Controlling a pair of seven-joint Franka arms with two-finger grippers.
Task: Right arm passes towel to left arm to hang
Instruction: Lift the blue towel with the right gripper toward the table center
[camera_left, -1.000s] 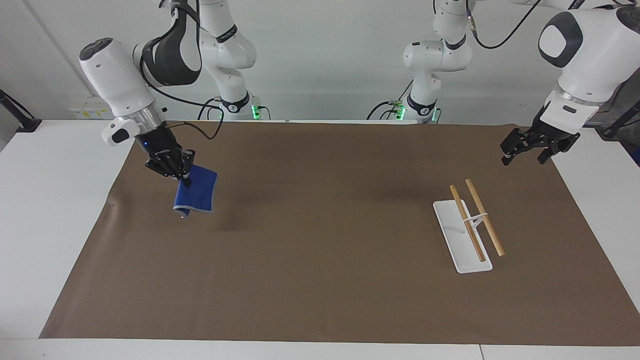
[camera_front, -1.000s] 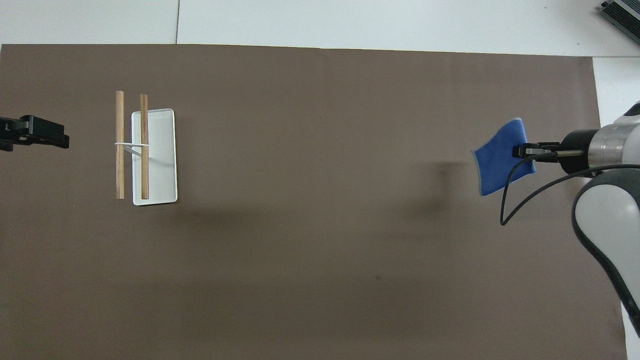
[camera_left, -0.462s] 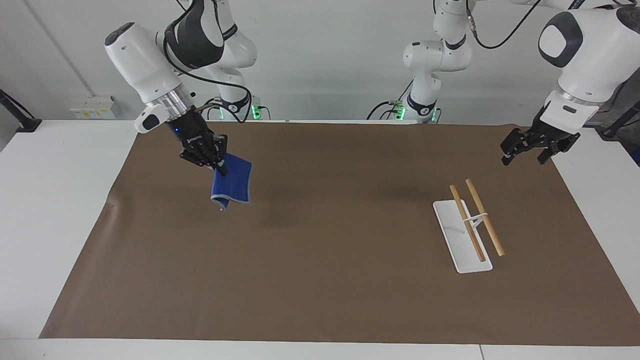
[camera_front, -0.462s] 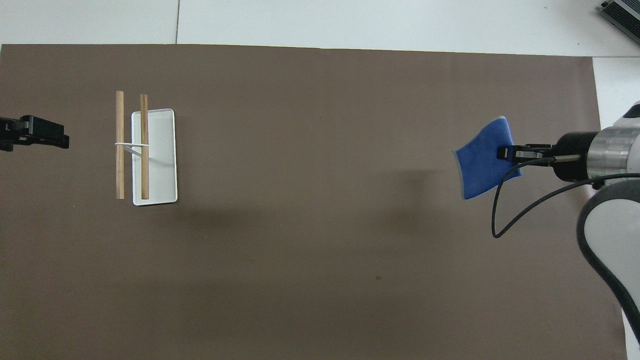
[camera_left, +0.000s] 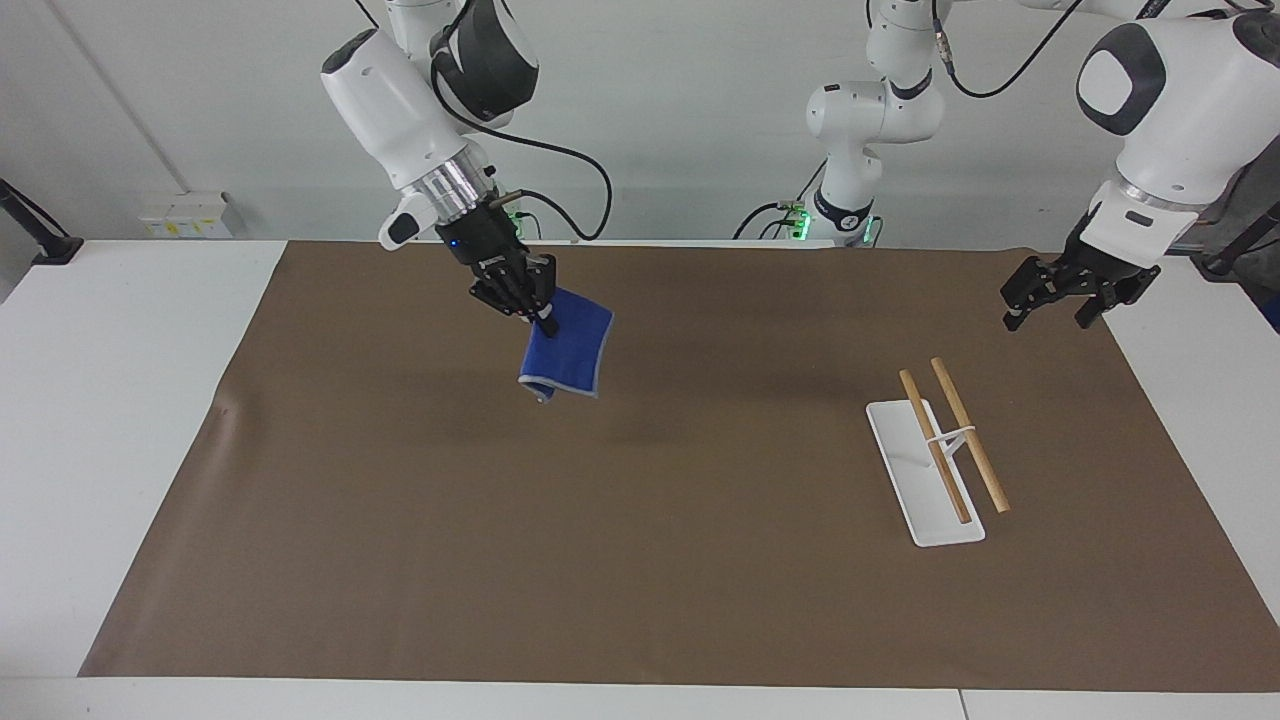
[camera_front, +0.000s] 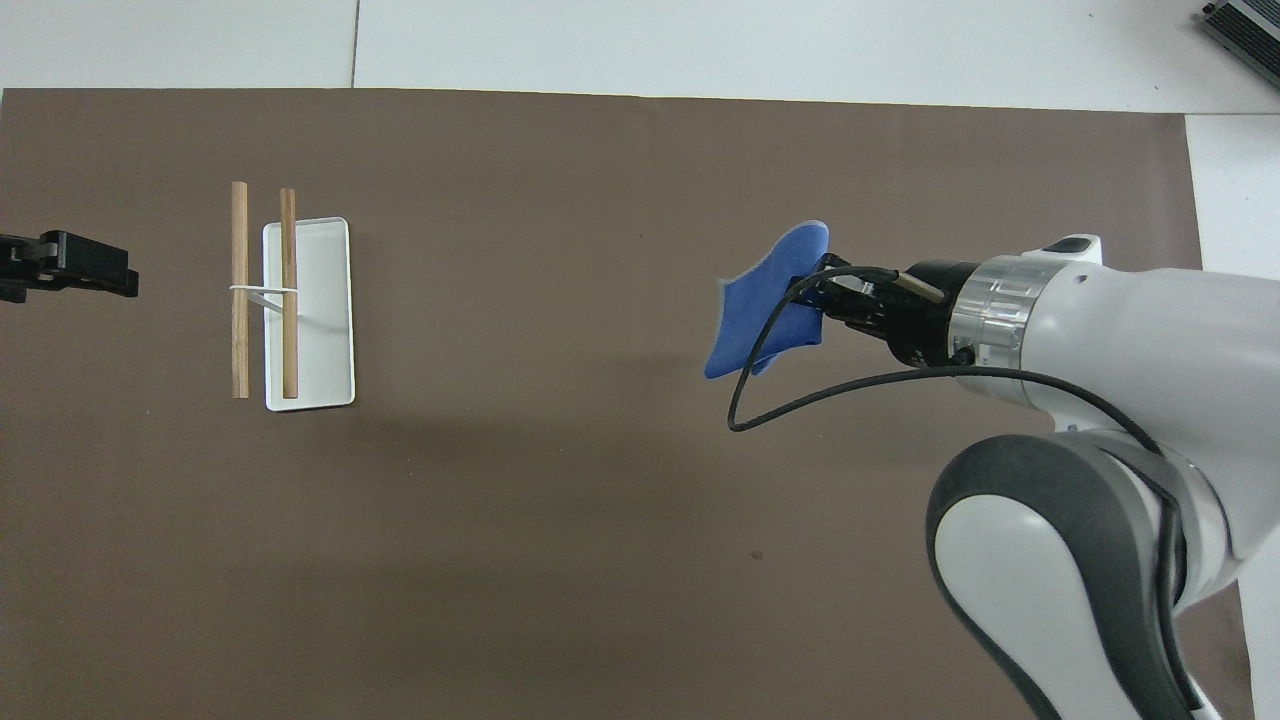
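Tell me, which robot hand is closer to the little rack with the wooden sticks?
Left. The left gripper hangs open over the mat's edge at that end of the table, close to the rack. The right gripper is up over the mat's middle, clamping the blue towel.

A white desk (camera_left: 120, 420) carries a large brown mat (camera_left: 640, 560) that covers most of its top. Toward the left arm's end of the mat stands a small rack: a flat white rectangular base (camera_left: 920, 478) with two wooden dowels (camera_left: 968, 434) held above it, side by side and parallel, on a thin white support. One dowel lies over the base, the other just past its edge. By the wall sit small green lights (camera_left: 512, 218) and black cables (camera_left: 770, 215). A dark grey box (camera_front: 1245, 28) lies at the desk's corner
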